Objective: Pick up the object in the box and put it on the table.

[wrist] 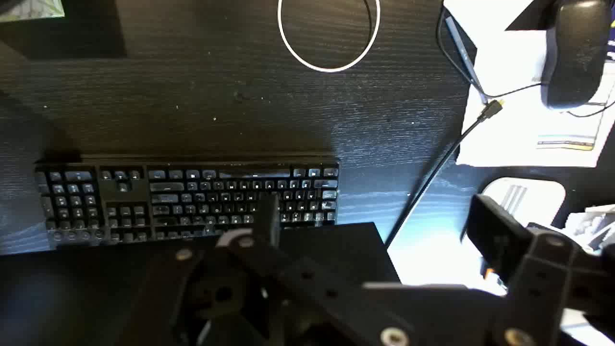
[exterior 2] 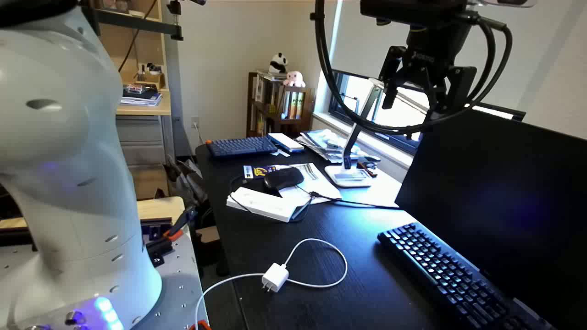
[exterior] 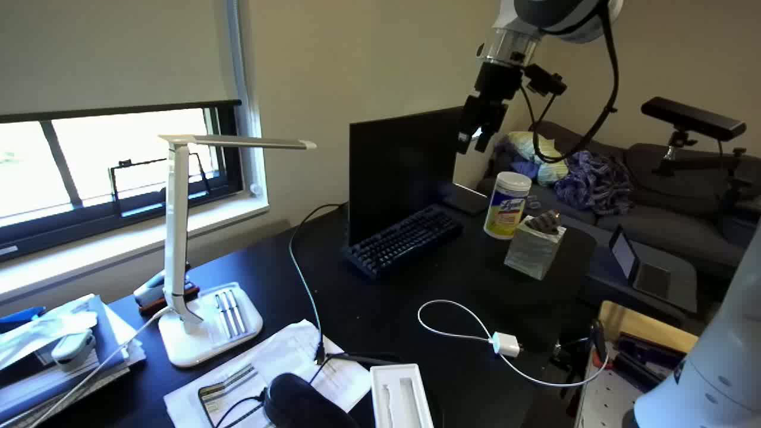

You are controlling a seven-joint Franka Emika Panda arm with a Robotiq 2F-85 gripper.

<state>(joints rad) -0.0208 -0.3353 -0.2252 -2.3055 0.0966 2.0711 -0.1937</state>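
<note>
The gripper [exterior: 474, 141] is hanging high above the surface [exterior: 368, 303], its fingers [wrist: 497, 233] standing wide apart with nothing between them. The object [exterior: 545, 223], a dark striped thing, is poking out of the top of the box [exterior: 532, 254]; how deep it is sitting cannot be told. The box is standing upright just beside the tub of wipes [exterior: 507, 207], and what is probably its edge is showing in the top left corner of the wrist view.

The step in hand is most likely the approach. Doing it well is probably calling for a sideways move at this height, with the fingers passing clear of the monitor [exterior: 404, 172] and keyboard [exterior: 404, 242]. Over the box, the gripper should be coming straight down, straddling the part that is showing rather than the box walls. The tub is crowding one side, so a finger spreading that way could be knocking it. A gentle squeeze and a slow, straight lift should be freeing the object, while the box, looking light, could be rising along with it. Releasing should be happening low, on the surface, away from the charger [exterior: 506, 344].
</note>
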